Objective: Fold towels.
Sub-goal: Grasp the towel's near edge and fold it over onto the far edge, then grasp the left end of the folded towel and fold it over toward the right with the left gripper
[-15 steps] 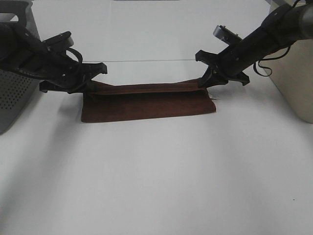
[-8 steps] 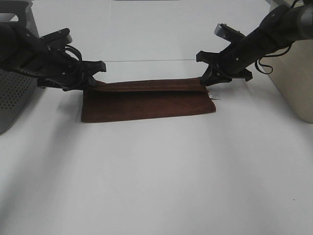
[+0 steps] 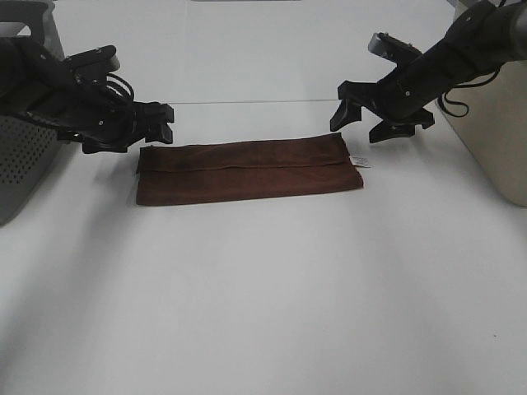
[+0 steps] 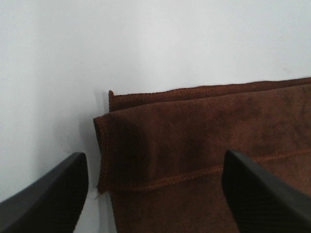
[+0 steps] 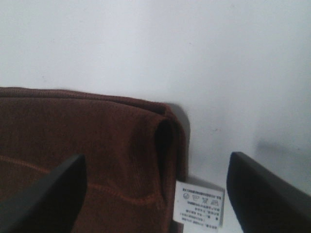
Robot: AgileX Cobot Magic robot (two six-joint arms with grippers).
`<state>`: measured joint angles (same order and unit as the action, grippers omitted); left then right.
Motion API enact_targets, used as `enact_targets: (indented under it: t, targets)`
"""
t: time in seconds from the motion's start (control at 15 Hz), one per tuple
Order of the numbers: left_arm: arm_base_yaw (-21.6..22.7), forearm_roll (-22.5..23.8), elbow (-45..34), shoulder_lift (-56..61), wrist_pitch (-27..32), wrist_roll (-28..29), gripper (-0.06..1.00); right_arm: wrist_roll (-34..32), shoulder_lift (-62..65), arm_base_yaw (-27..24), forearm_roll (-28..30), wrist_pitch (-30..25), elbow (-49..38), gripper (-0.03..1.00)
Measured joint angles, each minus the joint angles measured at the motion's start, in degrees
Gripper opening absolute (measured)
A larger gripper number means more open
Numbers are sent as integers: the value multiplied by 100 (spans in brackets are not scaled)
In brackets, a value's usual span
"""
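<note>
The dark reddish-brown towel (image 3: 247,170) lies flat on the white table, folded into a long strip, with a small white tag (image 3: 360,160) at its right end. My left gripper (image 3: 158,123) is open and empty, just above and behind the strip's left end. My right gripper (image 3: 362,119) is open and empty, above and behind the right end. The left wrist view shows the towel's folded left corner (image 4: 194,155) between my open fingers (image 4: 46,199). The right wrist view shows the folded right corner (image 5: 87,145) and the tag (image 5: 198,203).
A grey perforated basket (image 3: 20,156) stands at the left edge. A beige bin (image 3: 494,123) stands at the right edge. The white table (image 3: 263,304) stretches in front of the towel.
Both grippers have let go of the towel's far edge and lifted back a little. The raised fold has dropped, and the towel now lies flat as a folded strip.
</note>
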<state>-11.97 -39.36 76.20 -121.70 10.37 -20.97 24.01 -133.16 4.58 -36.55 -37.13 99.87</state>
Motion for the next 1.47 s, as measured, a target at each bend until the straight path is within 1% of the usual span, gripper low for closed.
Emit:
enact_targets:
  t: [0.13, 0.27, 0.4, 0.53, 0.67, 0.73, 0.87, 0.93, 1.0, 1.07, 1.2, 1.27, 1.33, 1.47]
  targets:
    - [120, 149, 0, 103, 264, 63, 71, -149, 201, 0, 355, -264, 6, 77]
    - [286, 201, 0, -6, 619, 453, 71, -670, 281, 0, 894, -630, 6, 77]
    - [298, 149, 0, -172, 762, 579, 71, -1203, 292, 0, 1450, -1157, 6, 77]
    - [298, -183, 0, -281, 756, 579, 71, -1352, 292, 0, 1604, -1387, 6, 77]
    - [298, -390, 149, -470, 779, 584, 71, -1369, 292, 0, 1633, -1450, 6, 77]
    - [298, -510, 378, -596, 963, 584, 71, -1375, 292, 0, 1633, -1455, 6, 77]
    - [286, -699, 859, -837, 1513, 584, 71, -1375, 292, 0, 1644, -1467, 6, 77]
    - [281, -728, 1089, -951, 1765, 584, 68, -1375, 292, 0, 1650, -1467, 6, 77]
    - [269, -716, 1232, -1026, 1988, 596, 60, -1375, 292, 0, 1650, -1467, 6, 77]
    - [269, -625, 1295, -1066, 2120, 619, 46, -1375, 292, 0, 1667, -1467, 6, 77]
    - [269, -395, 1364, -1083, 2235, 745, 15, -1375, 292, 0, 1673, -1467, 6, 77]
    - [269, -223, 1369, -1054, 2252, 848, 6, -1375, 292, 0, 1673, -1467, 6, 77]
    - [292, -6, 1369, -997, 2269, 980, 4, -1375, 292, 0, 1679, -1467, 6, 77]
    - [384, 493, 1450, -796, 2343, 1301, 4, -1375, 292, 0, 1707, -1467, 6, 77]
